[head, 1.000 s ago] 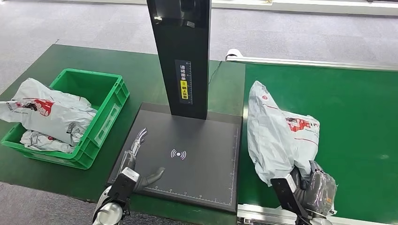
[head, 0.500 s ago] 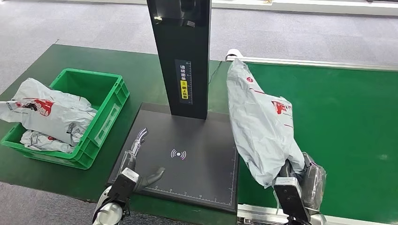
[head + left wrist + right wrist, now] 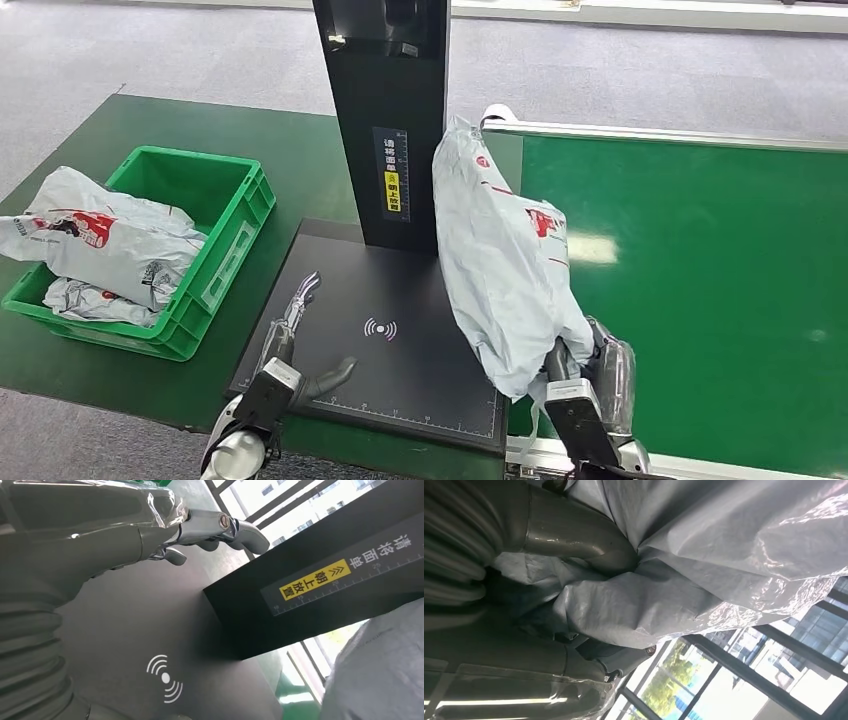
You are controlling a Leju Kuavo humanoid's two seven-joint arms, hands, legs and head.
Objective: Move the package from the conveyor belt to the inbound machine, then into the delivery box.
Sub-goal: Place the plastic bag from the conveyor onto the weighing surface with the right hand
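A grey plastic mailer package [image 3: 505, 262] with red print hangs upright above the right edge of the black scanner platform [image 3: 400, 300], by the black post [image 3: 385, 120]. My right hand [image 3: 590, 375] grips its lower end; up close the thumb [image 3: 574, 537] presses into the crumpled plastic [image 3: 704, 555]. My left hand [image 3: 295, 345] hovers open above the platform's left front part, fingers [image 3: 220, 525] stretched toward the post [image 3: 320, 585]. The package's edge [image 3: 380, 675] shows beside the post in the left wrist view.
A green crate [image 3: 215, 215] at the left holds other grey mailers [image 3: 95, 240]. The green conveyor belt [image 3: 700, 260] runs along the right, with a metal rail [image 3: 660, 132] at its far side. Grey floor lies beyond the green table.
My right hand has lifted the package off the belt and carried it left, from above the belt to over the platform's right edge. The left hand has stayed in place.
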